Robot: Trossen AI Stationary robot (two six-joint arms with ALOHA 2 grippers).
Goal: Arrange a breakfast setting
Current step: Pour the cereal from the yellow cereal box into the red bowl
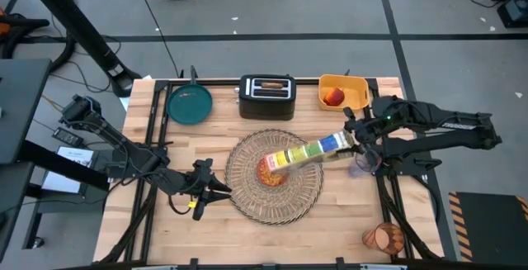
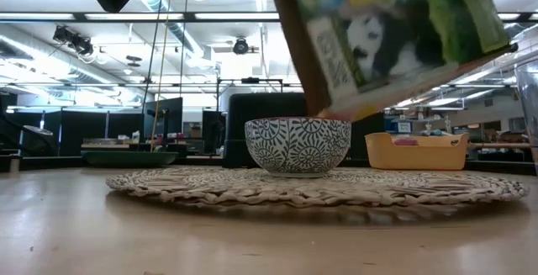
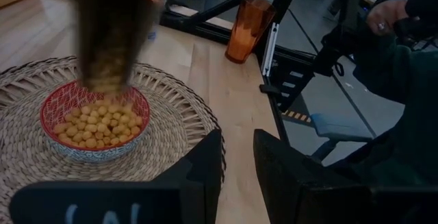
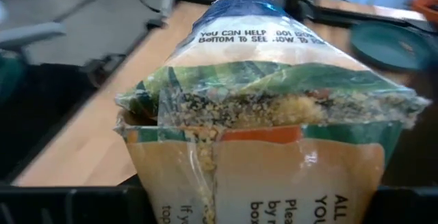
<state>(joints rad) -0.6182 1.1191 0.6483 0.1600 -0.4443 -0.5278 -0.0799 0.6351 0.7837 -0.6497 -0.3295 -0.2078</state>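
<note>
The right gripper (image 1: 353,140) is clamped on a cereal box (image 1: 307,153), tilted so its open end hangs over the small cereal bowl (image 1: 272,171). Cereal pours out of the box into the bowl, which is already partly full. The bowl sits in the middle of the round woven straw placemat (image 1: 247,196), below and in front of this gripper. The left gripper (image 1: 216,191) is held up over the mat's edge, fingers apart w/ nothing between, the bowl just ahead. Beyond the mat from it stand the dark teal plate (image 1: 189,105), black toaster (image 1: 267,97) and yellow bin (image 1: 353,86) w/ red fruit (image 1: 334,97). The orange tumbler (image 1: 384,239) stands well apart, at the table corner.
</note>
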